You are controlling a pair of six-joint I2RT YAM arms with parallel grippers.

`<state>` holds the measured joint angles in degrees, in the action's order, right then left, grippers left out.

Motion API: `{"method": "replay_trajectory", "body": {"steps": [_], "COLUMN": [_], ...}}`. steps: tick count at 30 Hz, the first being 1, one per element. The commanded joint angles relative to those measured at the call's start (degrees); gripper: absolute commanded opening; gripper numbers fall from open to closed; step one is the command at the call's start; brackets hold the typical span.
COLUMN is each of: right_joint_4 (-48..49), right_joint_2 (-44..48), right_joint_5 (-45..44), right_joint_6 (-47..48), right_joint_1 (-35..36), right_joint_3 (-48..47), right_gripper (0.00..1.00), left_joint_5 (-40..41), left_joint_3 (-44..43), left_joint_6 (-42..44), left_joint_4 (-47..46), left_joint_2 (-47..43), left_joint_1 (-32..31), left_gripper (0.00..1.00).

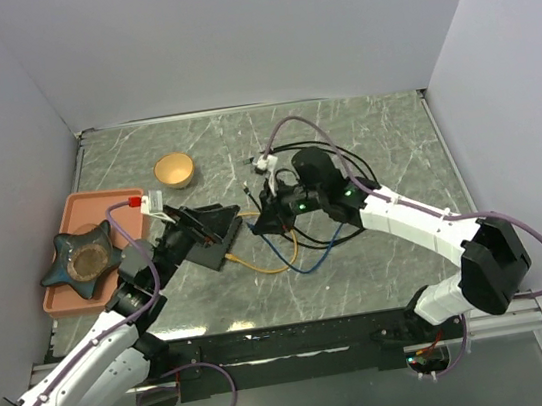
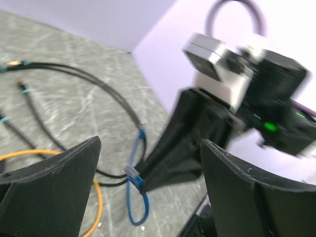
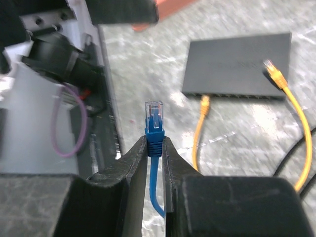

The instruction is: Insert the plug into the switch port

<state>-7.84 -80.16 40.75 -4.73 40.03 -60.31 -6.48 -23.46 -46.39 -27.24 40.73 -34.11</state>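
Note:
The switch (image 3: 237, 66) is a flat matte-black box lying on the marble table, with its row of sockets on the edge facing my right gripper; in the top view it (image 1: 221, 245) lies partly under my left gripper. My right gripper (image 3: 154, 145) is shut on the blue plug (image 3: 154, 118). The plug's clear tip sticks out past the fingertips, a short way from the socket edge. In the top view the right gripper (image 1: 265, 219) is just right of the switch. My left gripper (image 2: 150, 153) is open and empty, and the blue plug (image 2: 132, 175) shows between its fingers.
A yellow cable (image 3: 200, 133) lies by the switch with one plug at the socket edge and another on its top. Black cables (image 1: 340, 229) are looped under the right arm. An orange tray (image 1: 99, 199) holding a blue star-shaped dish stands at the left. A small tan bowl (image 1: 174, 169) stands behind.

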Motion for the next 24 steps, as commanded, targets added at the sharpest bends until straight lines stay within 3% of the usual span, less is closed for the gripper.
{"method": "replay_trajectory", "body": {"steps": [1,13,24], "right_joint_4": [-4.20,-1.14,7.39], "right_joint_2": [2.81,6.24,10.90], "right_joint_5": [-15.16,-49.59,-61.58], "right_joint_6": [6.73,14.57,20.64], "right_joint_1": [4.61,20.24,27.82], "right_joint_3": [-2.79,1.86,7.67], "right_gripper": [0.00,0.00,0.00], "left_joint_5": [6.30,11.67,12.46], "left_joint_3": [-2.64,-4.22,-4.05], "left_joint_6": [-0.72,0.25,0.86], "left_joint_4": [6.85,12.83,13.27], "left_joint_2": [-0.92,-0.21,0.40], "left_joint_1": [-0.17,-0.17,-0.17], "left_gripper": [0.88,0.89,0.89]}}
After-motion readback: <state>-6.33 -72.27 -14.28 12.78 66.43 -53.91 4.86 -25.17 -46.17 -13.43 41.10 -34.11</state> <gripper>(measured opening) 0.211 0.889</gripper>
